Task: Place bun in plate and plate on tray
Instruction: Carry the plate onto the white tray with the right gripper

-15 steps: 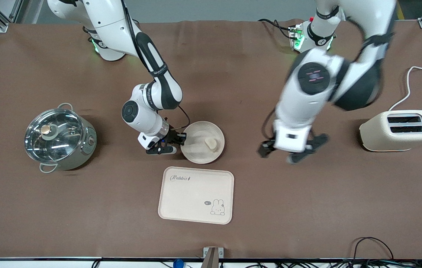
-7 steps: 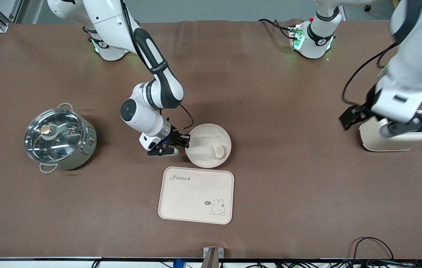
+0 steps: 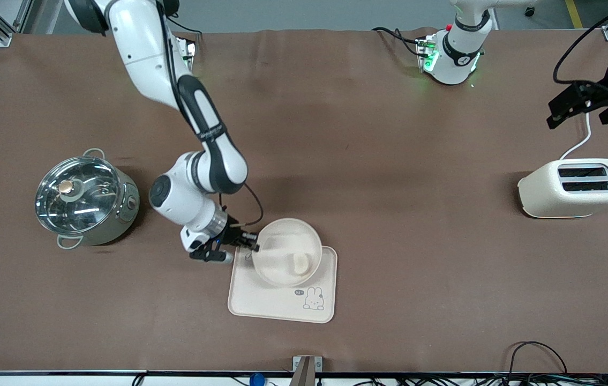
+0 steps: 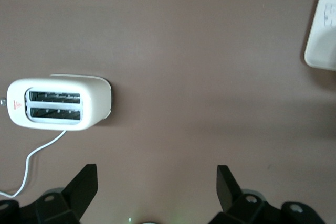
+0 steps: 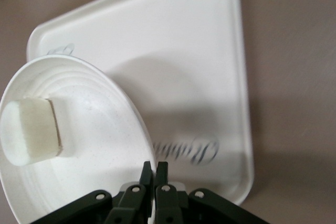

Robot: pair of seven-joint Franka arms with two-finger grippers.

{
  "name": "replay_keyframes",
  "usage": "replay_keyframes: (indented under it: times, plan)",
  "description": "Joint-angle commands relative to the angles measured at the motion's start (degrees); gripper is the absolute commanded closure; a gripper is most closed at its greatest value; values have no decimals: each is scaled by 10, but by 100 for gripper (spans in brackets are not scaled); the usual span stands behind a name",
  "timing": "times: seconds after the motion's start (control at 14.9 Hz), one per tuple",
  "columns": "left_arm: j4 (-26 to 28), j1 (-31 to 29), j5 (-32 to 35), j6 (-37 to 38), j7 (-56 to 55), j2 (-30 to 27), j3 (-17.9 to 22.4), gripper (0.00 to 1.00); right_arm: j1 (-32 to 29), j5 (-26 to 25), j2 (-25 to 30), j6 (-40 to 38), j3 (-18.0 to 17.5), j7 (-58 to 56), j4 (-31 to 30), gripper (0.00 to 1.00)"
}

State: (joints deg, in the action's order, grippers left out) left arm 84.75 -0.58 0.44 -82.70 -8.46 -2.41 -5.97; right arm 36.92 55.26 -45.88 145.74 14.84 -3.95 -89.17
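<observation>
My right gripper (image 3: 253,248) is shut on the rim of the round cream plate (image 3: 282,236). It holds the plate over the part of the "Rabbit" tray (image 3: 277,303) that lies farther from the front camera. The pale bun (image 3: 300,263) lies in the plate. In the right wrist view the gripper (image 5: 155,167) pinches the plate (image 5: 105,145), with the bun (image 5: 29,132) inside and the tray (image 5: 184,51) beneath, under the plate's shadow. My left gripper (image 3: 582,115) is open and empty, raised over the table at the left arm's end; it also shows in the left wrist view (image 4: 157,182).
A cream toaster (image 3: 574,187) with a white cord stands at the left arm's end, also in the left wrist view (image 4: 58,103). A steel pot with a glass lid (image 3: 87,198) stands at the right arm's end. A tray corner (image 4: 323,30) shows in the left wrist view.
My right gripper has carried the plate with the bun toward the front camera, from the bare table to over the tray. My left arm has swung away and up, past the toaster.
</observation>
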Motion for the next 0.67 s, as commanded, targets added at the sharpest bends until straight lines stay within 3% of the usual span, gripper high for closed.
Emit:
replay_keyframes:
  times: [0.0,0.27,0.61]
  plan:
    - [35,-1,-11,7,13,-29,0,0,-32,15,-59,-36,-4,3,87,100]
    - [32,-1,-10,10,13,-30,-2,0,-50,14,-93,-42,-4,4,133,100]
    - [32,-2,-10,17,13,-28,-3,0,-48,-9,-98,-55,-3,19,138,100]
